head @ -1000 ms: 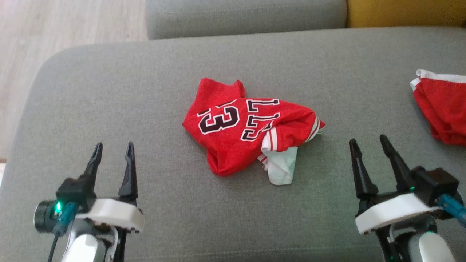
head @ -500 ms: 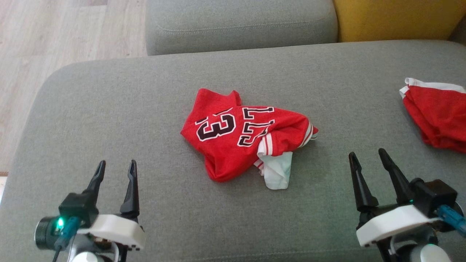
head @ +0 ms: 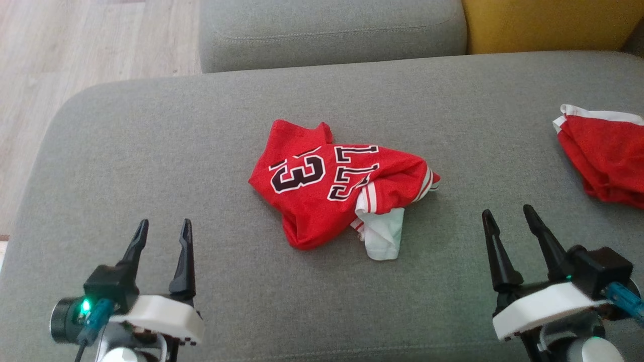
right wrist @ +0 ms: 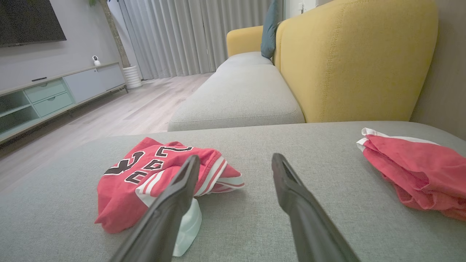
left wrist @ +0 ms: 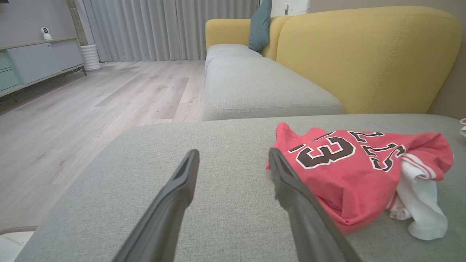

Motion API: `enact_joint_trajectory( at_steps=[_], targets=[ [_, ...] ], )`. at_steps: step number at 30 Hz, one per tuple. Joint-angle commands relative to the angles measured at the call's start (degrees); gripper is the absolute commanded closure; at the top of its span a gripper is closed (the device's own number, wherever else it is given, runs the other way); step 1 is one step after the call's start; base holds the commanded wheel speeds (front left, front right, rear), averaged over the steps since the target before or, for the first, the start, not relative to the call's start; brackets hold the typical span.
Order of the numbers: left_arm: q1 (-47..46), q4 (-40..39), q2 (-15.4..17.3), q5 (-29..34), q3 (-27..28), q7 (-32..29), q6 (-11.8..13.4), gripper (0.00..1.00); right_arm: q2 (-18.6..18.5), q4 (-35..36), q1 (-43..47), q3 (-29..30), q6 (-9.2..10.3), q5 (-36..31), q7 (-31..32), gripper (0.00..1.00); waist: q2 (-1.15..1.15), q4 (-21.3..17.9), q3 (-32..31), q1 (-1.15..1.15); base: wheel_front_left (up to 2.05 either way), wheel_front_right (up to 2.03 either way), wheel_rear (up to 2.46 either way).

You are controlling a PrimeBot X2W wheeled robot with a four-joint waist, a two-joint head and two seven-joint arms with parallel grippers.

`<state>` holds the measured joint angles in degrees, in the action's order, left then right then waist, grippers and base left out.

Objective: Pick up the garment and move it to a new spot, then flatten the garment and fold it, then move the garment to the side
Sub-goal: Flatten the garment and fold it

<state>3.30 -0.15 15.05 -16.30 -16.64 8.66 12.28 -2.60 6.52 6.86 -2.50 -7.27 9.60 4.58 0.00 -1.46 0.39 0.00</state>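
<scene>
Both left hand (head: 165, 223) and right hand (head: 507, 211) gape empty; right wrist view adds television (right wrist: 29, 20)

red cloth (head: 604, 161): cut off by right edge | jersey (head: 312, 206): lettering partly lost in folds | white object (left wrist: 45, 32) on cabinet (left wrist: 54, 56): too small to tell

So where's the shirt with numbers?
In the head view, the jersey lies crumpled in the middle of the grey cushion, another red garment off to its right.
</scene>
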Motion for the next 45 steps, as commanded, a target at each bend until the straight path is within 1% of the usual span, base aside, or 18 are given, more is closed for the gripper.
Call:
enact_joint_trajectory(
  at_steps=[1, 6, 11, 13, 16, 23, 24, 25, 26, 31, 35, 38, 42, 45],
  targets=[
    [-2.5, -2.5, 1.3, 0.2, 1.8, 0.0, 0.5, 0.00, -0.3, 2.3, -1.9, -1.2, -0.22, 0.5, 0.0, 0.00, 0.00, 0.0, 0.1, 0.00, 0.00, 0.00, 0.00],
    [-3.5, -2.5, 1.5, -0.1, 1.8, 0.4, 0.2, 0.00, -0.3, 1.6, -2.3, -2.2, -0.22, 0.3, 1.5, 0.00, 0.00, 0.3, 1.5, 0.00, 0.00, 0.00, 0.00],
    [-6.3, -2.2, 1.5, 0.5, 1.3, 1.1, -0.2, 0.00, -0.9, -2.7, -4.5, -7.8, -0.22, 0.5, 5.5, 0.00, 0.00, 1.1, 4.5, 0.00, 0.00, 0.00, 0.00],
    [-7.7, -2.0, 1.3, 0.6, 1.1, 1.4, -0.5, 0.00, -1.3, -5.5, -6.3, -10.5, -0.22, 1.0, 6.3, 0.00, 0.00, 1.6, 6.1, 0.00, 0.00, 0.00, 0.00],
    [-9.6, -1.3, 1.0, 0.8, 0.7, 2.0, -0.7, 0.00, -1.4, -10.1, -9.8, -13.8, -0.22, 1.4, 5.8, 0.00, 0.00, 2.4, 8.2, 0.00, 0.00, 0.00, 0.00],
    [-12.7, 0.5, 0.1, 1.0, 0.2, 3.5, -1.2, 0.00, -1.0, -21.4, -17.5, -17.1, -0.22, 1.3, 3.6, 0.00, 0.00, 3.9, 11.2, 0.00, 0.00, 0.00, 0.00],
    [-13.0, 0.8, 0.1, 1.0, 0.1, 3.7, -1.2, 0.00, -1.0, -22.5, -18.2, -17.3, -0.22, 1.4, 3.1, 0.24, 0.00, 4.0, 11.4, 0.00, 0.00, 0.00, 0.00],
    [-13.2, 1.0, 0.0, 1.0, 0.1, 3.8, -1.2, 0.00, -0.9, -23.4, -18.8, -17.5, -0.22, 1.4, 2.6, 0.92, 0.00, 4.1, 11.4, 0.00, 0.00, 0.00, 0.00],
    [-13.3, 1.2, 0.0, 1.0, 0.2, 4.0, -1.2, 0.00, -0.9, -24.1, -19.2, -17.6, -0.22, 1.7, 2.4, 1.00, 0.00, 4.2, 11.4, 0.00, 0.00, 0.00, 0.00],
    [-13.5, 1.8, 0.1, 1.1, 0.4, 4.5, -0.9, 0.00, -0.9, -22.4, -19.6, -18.1, -0.22, 3.0, -0.5, 1.00, 0.00, 4.1, 11.2, 0.00, 0.00, 0.00, 0.00],
    [-13.4, 2.0, 0.0, 1.0, 0.5, 4.8, -0.6, 0.00, -1.7, -16.0, -19.1, -17.7, -0.22, 4.1, -2.6, 1.00, 0.00, 3.4, 11.0, 0.00, 0.00, 0.00, 0.00],
    [-13.4, 1.9, 0.1, 1.1, 0.5, 5.0, -0.4, 0.00, -2.3, -9.9, -19.2, -16.1, -0.22, 4.9, -3.1, 1.00, 0.00, 2.9, 10.8, 0.00, 0.00, 0.00, 0.00],
    [-13.3, 1.9, 0.1, 0.9, 0.6, 5.1, -0.2, 0.00, -2.4, -4.0, -19.3, -9.7, -0.22, 5.5, -1.9, 1.00, 0.00, 2.1, 10.9, 0.00, 0.00, 0.00, 0.00],
    [-13.4, 1.9, 0.0, 0.9, 0.5, 5.2, -0.3, 0.00, -1.9, -3.1, -18.0, -2.8, -0.22, 6.2, -0.1, 1.00, 0.00, 1.9, 11.2, 0.00, 0.00, 0.00, 0.00]
  ],
)
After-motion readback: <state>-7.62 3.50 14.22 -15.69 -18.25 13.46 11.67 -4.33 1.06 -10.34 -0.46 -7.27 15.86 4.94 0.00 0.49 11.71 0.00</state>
